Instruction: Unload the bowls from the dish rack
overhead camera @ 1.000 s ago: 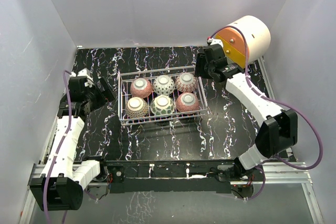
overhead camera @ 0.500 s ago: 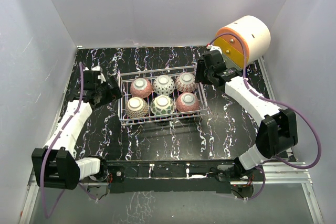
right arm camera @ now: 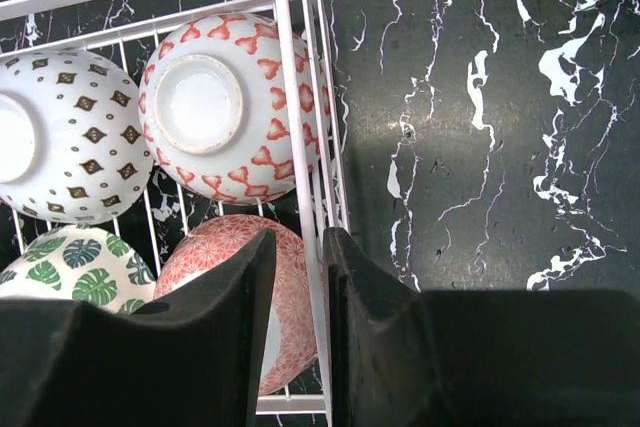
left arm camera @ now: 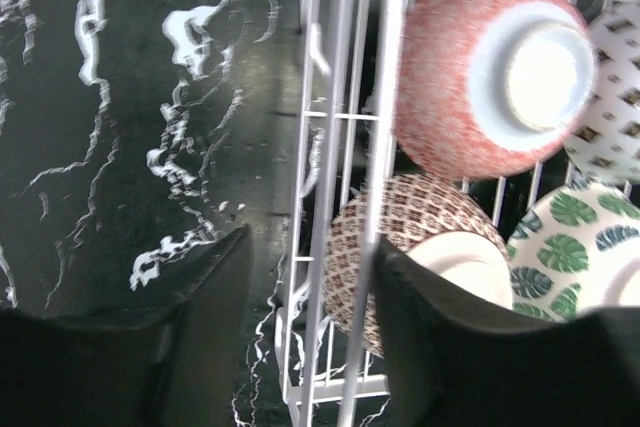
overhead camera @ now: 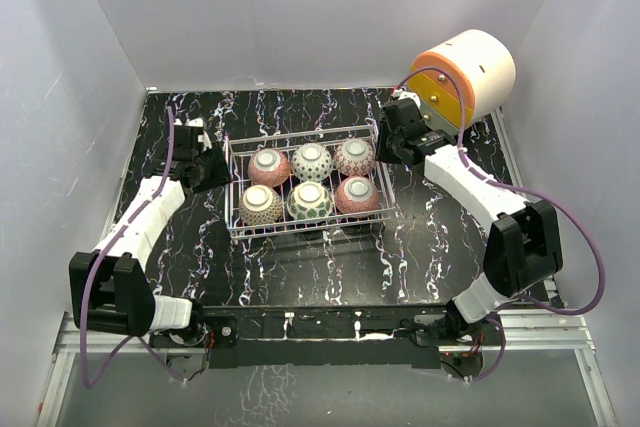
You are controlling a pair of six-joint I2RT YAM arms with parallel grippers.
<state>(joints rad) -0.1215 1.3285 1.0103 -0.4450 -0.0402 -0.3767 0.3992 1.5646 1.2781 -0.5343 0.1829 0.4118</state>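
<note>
Right now the dish rack [overhead camera: 312, 226] sits in the middle of the black, white-veined table [overhead camera: 450, 237], and all six bowls are inside it, upside down with their pale foot rings up, in two rows of three. Along the far row I can see a pink bowl [overhead camera: 268, 166], a white bowl with dark diamonds [overhead camera: 312, 160] and a white bowl with red marks [overhead camera: 355, 155]. Along the near row are a beige-brown bowl [overhead camera: 261, 204], a green-leaf bowl [overhead camera: 310, 200] and a red bowl [overhead camera: 357, 194]. The left gripper [left arm camera: 312, 247] is at the rack's left end, with one dark finger [left arm camera: 215, 297] outside the wire wall and the other on the inner side. Its jaws stand apart, with clear space between the outer pad and the wire, so they are not closed on anything. The beige-brown bowl lies just beside the inner finger, and the pink one is a little farther along. The right gripper [right arm camera: 300, 237] is at the opposite end, near the far corner. Its jaws are drawn in narrowly around the right wire wall, one finger [right arm camera: 235, 307] over the red bowl inside and the other out over the table. I cannot tell whether the pads are actually pinching the wire. Neither gripper holds a bowl. A white, orange and yellow cylindrical drawer unit [overhead camera: 465, 72] stands at the far right corner, apart from the rack.
</note>
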